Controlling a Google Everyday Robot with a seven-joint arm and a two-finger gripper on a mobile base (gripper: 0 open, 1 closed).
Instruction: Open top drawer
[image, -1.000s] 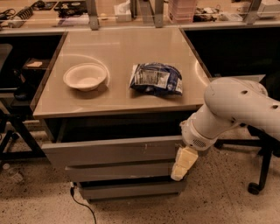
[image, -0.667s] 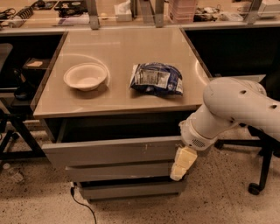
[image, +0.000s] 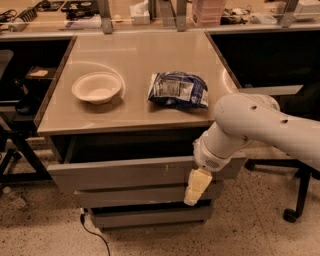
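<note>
The top drawer is the widest grey front panel under the tabletop, with small pale scuffs right of centre. It stands pulled out from the cabinet, with a dark gap behind its top edge. My gripper has pale yellow fingers and hangs in front of the drawer's right part, reaching down over the second drawer front. The white arm comes in from the right.
A white bowl and a blue snack bag lie on the tan tabletop. A third drawer front sits lowest. A cable trails on the floor. A chair base stands at the right.
</note>
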